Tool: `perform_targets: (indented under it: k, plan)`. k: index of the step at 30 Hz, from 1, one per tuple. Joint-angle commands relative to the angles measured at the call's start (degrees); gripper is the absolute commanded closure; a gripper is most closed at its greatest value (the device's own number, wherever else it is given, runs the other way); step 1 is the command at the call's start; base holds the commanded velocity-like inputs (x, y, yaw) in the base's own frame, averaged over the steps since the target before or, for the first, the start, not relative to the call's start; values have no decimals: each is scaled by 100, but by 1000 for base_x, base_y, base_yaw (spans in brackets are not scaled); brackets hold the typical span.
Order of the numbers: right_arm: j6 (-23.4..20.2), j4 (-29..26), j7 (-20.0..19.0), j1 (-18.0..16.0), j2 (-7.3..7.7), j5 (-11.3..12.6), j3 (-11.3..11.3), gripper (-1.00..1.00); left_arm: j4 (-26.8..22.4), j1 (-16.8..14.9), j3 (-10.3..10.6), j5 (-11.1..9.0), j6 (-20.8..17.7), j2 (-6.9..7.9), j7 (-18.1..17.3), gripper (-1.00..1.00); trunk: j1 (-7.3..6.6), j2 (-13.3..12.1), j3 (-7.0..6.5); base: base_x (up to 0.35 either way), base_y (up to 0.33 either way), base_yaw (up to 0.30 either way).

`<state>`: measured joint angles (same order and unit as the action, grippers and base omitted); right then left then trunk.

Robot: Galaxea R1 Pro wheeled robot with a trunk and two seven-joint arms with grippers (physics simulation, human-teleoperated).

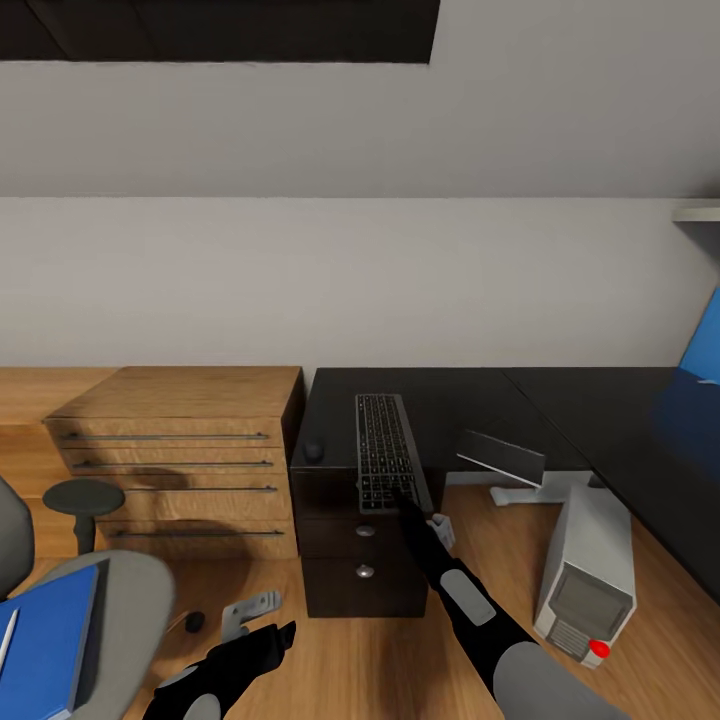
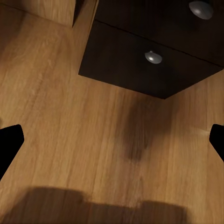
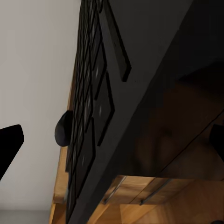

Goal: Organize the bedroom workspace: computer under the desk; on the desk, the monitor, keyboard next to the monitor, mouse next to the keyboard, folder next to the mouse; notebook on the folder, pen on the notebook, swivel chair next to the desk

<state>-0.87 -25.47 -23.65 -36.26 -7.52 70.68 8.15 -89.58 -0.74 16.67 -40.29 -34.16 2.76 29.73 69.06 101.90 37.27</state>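
The keyboard (image 1: pixel 385 450) lies lengthwise on the black desk (image 1: pixel 470 395), with the mouse (image 1: pixel 314 450) to its left. My right gripper (image 1: pixel 405 497) is open at the keyboard's near end, level with the desk edge; its wrist view shows the keys (image 3: pixel 91 116) and mouse (image 3: pixel 63 128) close up. My left gripper (image 1: pixel 272 640) hangs open low over the floor before the drawer unit (image 2: pixel 149 56). The blue folder (image 1: pixel 45 640) and white pen (image 1: pixel 8 635) lie on the swivel chair (image 1: pixel 135 600). The computer (image 1: pixel 590 580) stands on the floor. A dark flat panel (image 1: pixel 500 455) on a white base may be the monitor; I cannot tell.
A light-wood chest (image 1: pixel 180 450) with bar handles stands left of the desk, against the wall. The chair's chrome base (image 1: pixel 250 608) and a castor (image 1: pixel 195 621) sit near my left gripper. A blue panel (image 1: pixel 705 340) rises at the far right. Wood floor lies between drawers and computer.
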Motion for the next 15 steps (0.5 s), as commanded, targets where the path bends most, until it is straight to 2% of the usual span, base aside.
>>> perform_targets:
  k: [1, 5, 6, 15]
  plan:
    - [-9, 1, -17, -4, 3, 60, 20, -100, -7, -5, 12, -58, -1, 5, 59, -100, 0, 3, 6, 9, 0, 0]
    - [-9, -2, -17, -4, 4, 52, 23, -100, -7, -5, 12, -58, -1, 5, 59, -100, 0, 3, 6, 4, 0, 0]
    - [-9, -2, -17, -4, 4, 49, 25, 100, -7, -5, 12, -58, -2, 5, 59, -100, 0, 3, 6, 0, 0, 0]
    - [2, -2, -25, -4, -4, 34, 40, 100, -7, -5, 12, -66, -3, 5, 72, -100, 0, 3, 6, 0, 0, 0]
